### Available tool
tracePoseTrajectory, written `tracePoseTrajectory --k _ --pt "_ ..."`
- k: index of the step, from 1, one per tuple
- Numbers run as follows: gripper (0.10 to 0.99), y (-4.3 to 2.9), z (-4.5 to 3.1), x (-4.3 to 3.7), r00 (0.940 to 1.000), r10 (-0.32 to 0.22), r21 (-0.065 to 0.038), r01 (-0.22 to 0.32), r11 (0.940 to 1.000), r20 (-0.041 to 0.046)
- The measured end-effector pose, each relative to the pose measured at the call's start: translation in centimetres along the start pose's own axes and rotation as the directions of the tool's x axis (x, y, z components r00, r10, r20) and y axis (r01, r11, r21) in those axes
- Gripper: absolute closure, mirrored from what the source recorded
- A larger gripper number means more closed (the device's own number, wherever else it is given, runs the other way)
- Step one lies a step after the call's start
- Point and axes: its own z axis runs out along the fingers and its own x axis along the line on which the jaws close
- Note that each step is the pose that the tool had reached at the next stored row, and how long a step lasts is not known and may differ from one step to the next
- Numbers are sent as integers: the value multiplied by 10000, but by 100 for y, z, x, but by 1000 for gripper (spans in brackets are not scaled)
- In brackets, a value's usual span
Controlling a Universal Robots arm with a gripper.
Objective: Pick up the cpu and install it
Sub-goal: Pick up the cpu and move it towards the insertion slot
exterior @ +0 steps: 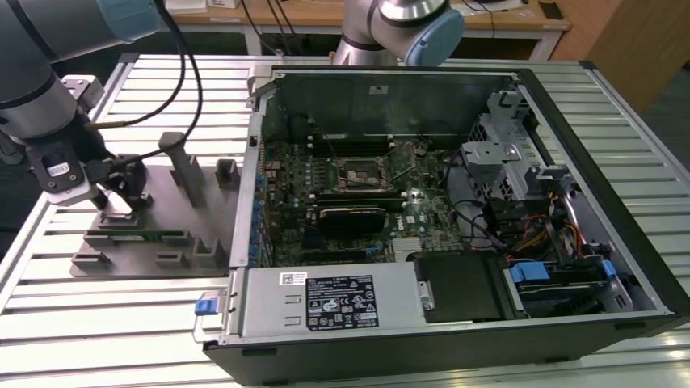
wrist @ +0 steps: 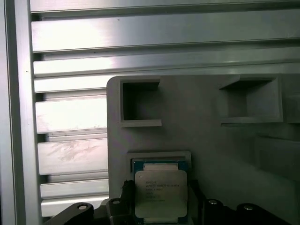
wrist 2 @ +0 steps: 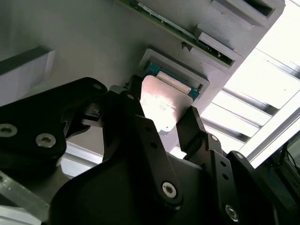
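Two fingers [wrist 2: 191, 129] gripping cpu [wrist 2: 163, 101], arm [exterior: 32, 89] over fixture [exterior: 161, 214]

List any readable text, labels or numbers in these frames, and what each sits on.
cpu lid, first wrist view: several printed lines, too blurred to read.
Black label on the power supply, exterior view: print too small to read.
White sticker above it: too small to read.
Nothing legible enough to quote.
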Motion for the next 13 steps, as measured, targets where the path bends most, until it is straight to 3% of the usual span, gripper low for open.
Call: tracePoseTrajectory --k 13 --pt "545 7 -177 -7 10000 -1 0 1 10000 0"
